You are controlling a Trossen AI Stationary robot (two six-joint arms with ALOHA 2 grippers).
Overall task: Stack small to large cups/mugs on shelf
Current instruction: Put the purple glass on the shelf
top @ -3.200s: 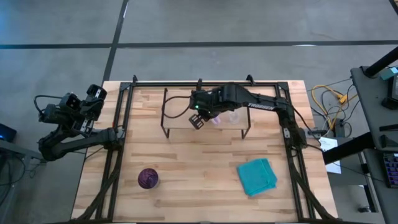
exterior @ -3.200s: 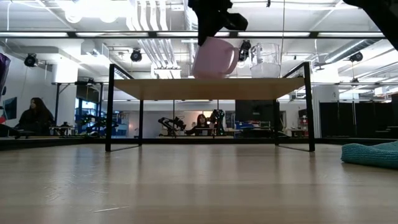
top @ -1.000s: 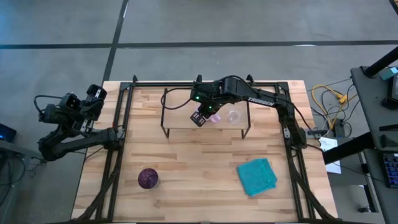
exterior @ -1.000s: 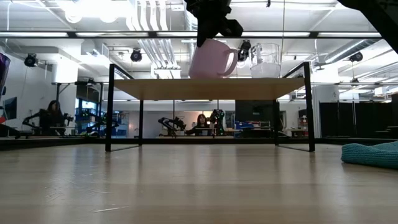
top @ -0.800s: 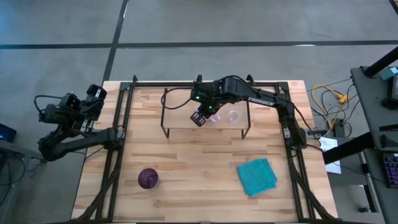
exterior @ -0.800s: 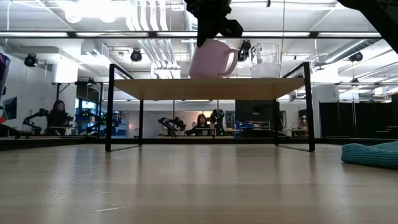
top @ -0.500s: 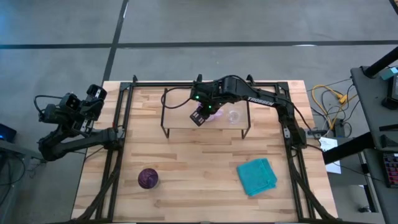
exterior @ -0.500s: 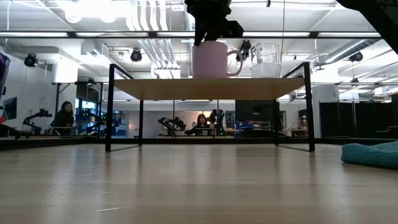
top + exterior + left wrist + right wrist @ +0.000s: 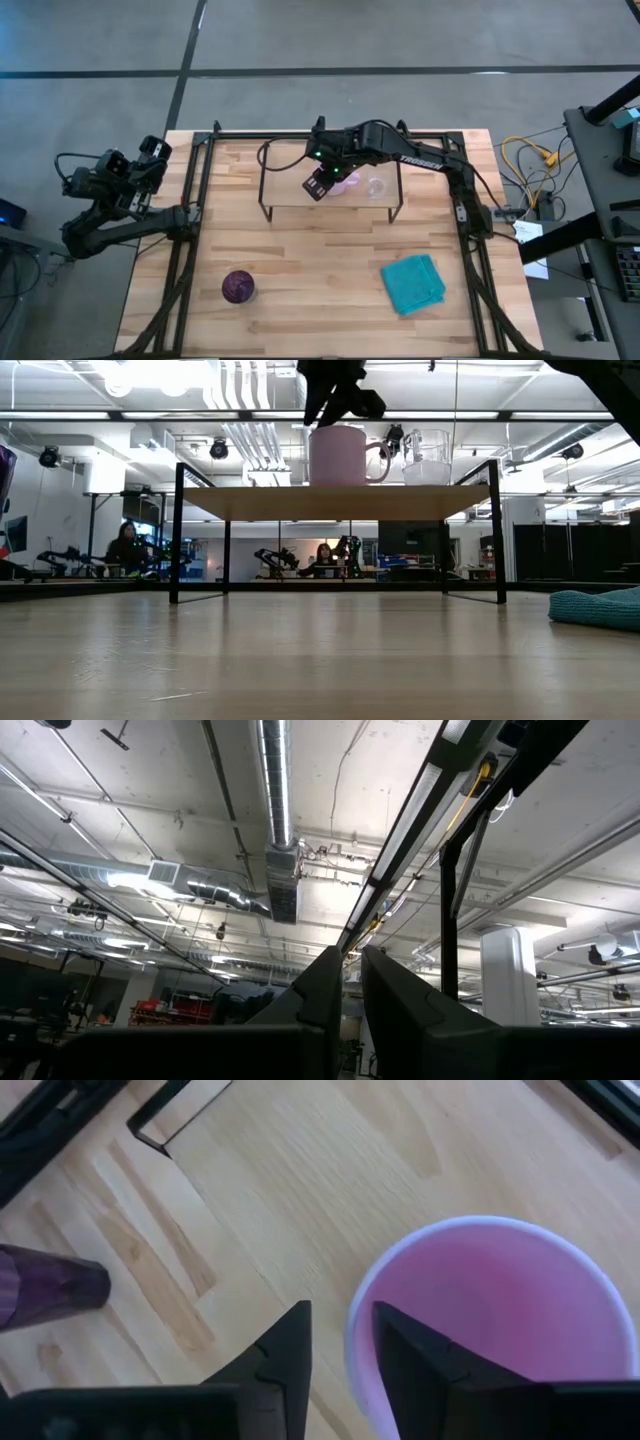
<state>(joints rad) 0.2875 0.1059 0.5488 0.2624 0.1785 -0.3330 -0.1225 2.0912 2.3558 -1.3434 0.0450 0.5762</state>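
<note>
The light pink mug [image 9: 338, 456] stands upright on the shelf's wooden top board [image 9: 280, 502], handle toward the clear glass cup [image 9: 427, 458] beside it. My right gripper [image 9: 335, 405] hovers open just above the mug's rim. In the right wrist view its fingers [image 9: 290, 1350] straddle the near rim of the mug [image 9: 490, 1330] without touching it. The dark purple tumbler [image 9: 238, 286] stands on the table near its front left. My left gripper [image 9: 352, 970] rests off the table's left edge, pointing up at the ceiling, shut on nothing.
A teal cloth [image 9: 412, 283] lies on the table at the front right. Black frame rails [image 9: 190, 250] run along the table's left, right and far sides. The shelf's thin black legs [image 9: 175, 530] stand on the table. People sit at desks in the room beyond.
My right gripper held the pink mug tilted just over the shelf board. It has set the mug down upright on the board, opened and let go, and risen a little above the rim.
</note>
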